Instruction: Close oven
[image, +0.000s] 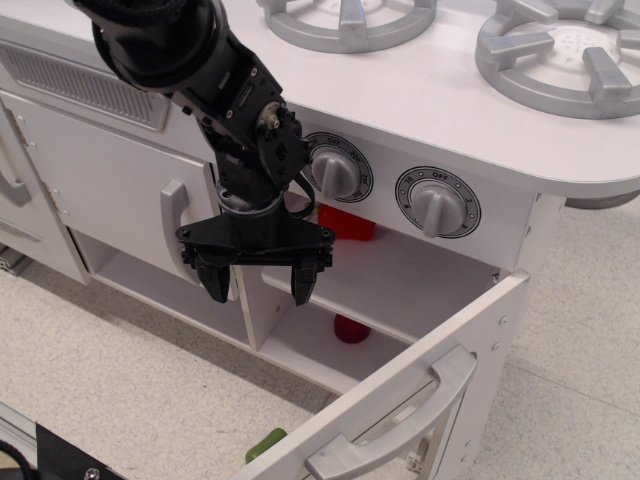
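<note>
The white toy oven (400, 280) stands open under two grey dials (437, 203). Its door (400, 400) hangs swung outward at the lower right, with the curved grey handle (400, 425) facing me. My black gripper (258, 283) hangs in front of the oven's left edge, fingers pointing down, open and empty. It is left of and above the door, apart from it. A red object (347, 222) sits on the oven shelf and another red object (351, 328) sits on the oven floor.
A solid white cabinet door with a vertical grey handle (172, 225) is left of the gripper. Grey stove burners (560, 55) sit on the countertop. A green object (265, 443) lies on the floor under the door. A black frame edge (40, 455) shows at the bottom left.
</note>
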